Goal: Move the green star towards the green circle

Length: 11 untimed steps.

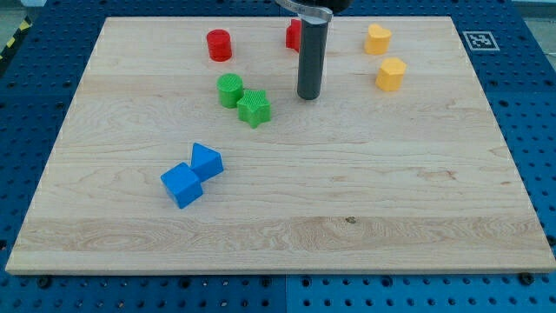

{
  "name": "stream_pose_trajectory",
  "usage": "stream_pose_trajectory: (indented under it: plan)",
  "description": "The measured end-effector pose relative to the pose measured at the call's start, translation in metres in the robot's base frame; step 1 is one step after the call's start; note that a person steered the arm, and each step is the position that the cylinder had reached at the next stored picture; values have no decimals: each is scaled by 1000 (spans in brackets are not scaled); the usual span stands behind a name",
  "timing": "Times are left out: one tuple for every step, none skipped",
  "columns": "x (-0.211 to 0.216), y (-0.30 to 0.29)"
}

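The green star (pixel 254 108) lies on the wooden board, in the upper middle of the view. The green circle (pixel 230 89) sits just up and to the left of it, touching or nearly touching. My tip (pixel 309 96) rests on the board to the right of the green star, about a block's width apart from it. The rod rises from the tip to the view's top.
A red cylinder (pixel 219 44) stands at the upper left. A red block (pixel 294 35) is partly hidden behind the rod. Two yellow blocks (pixel 377 39) (pixel 391 74) sit at the upper right. Two blue blocks (pixel 207 162) (pixel 182 185) touch at the lower left.
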State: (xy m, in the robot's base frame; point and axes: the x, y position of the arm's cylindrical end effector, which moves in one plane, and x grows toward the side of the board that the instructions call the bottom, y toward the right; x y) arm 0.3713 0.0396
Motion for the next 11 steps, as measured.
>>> stream_pose_trajectory:
  plan:
    - [-1, 0]
    - [-2, 0]
    - [-2, 0]
    - [-3, 0]
    - [-5, 0]
    - [-7, 0]
    - [-9, 0]
    - [-10, 0]
    - [-14, 0]
    - [-18, 0]
    - [-23, 0]
